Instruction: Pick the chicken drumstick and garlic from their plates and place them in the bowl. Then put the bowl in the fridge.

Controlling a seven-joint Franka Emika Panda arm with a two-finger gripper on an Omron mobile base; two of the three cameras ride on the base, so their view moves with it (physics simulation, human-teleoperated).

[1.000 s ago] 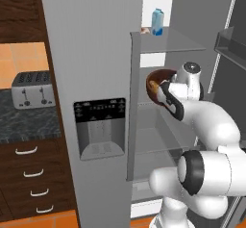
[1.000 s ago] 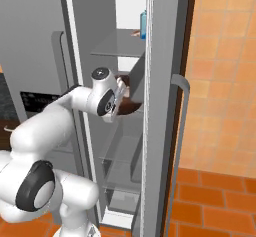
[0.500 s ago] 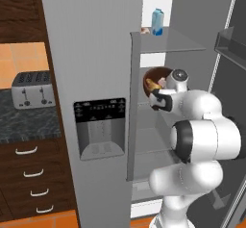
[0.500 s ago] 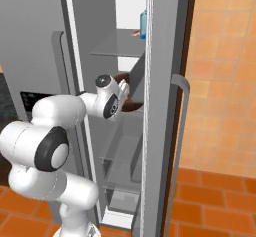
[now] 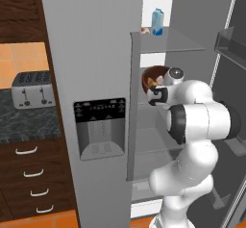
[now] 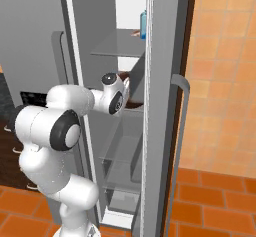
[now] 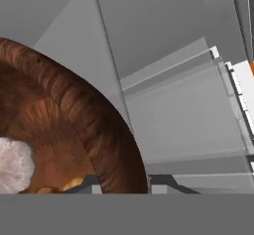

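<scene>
— Looking along the pincer (image 7: 121, 182), what do we have between its tips?

— We see the rim of the bowl (image 7: 94, 125) sitting between the two dark fingertips (image 7: 85, 183), one inside the wall and one outside it, so we read the pincer as closed down on that rim, only as wide as the wall is thick.

— And what lies in the bowl?

— Just inside from the pincer we see the garlic (image 7: 14, 165), a pale rounded lump, and close beside the inner tip an orange scrap that we take for the chicken drumstick (image 7: 73, 183), mostly cut off by the edge.

— Where is the pincer with respect to the fridge (image 5: 96, 54)?

— We see it from the left base camera reaching in through the open side, with the bowl (image 5: 154, 77) held tilted just beyond the wrist, above a glass shelf (image 5: 163, 145) that lies below the pincer. Whether the bowl touches any shelf we cannot tell.

— Anything else near?

— Well above the pincer stands a blue carton (image 5: 157, 21) on the upper shelf. Far off to the side, past the dispenser panel (image 5: 100, 128), a toaster (image 5: 32, 89) stands on the bench (image 5: 24, 126). From the right base camera we see the bowl (image 6: 131, 88) partly hidden behind the door edge.
</scene>
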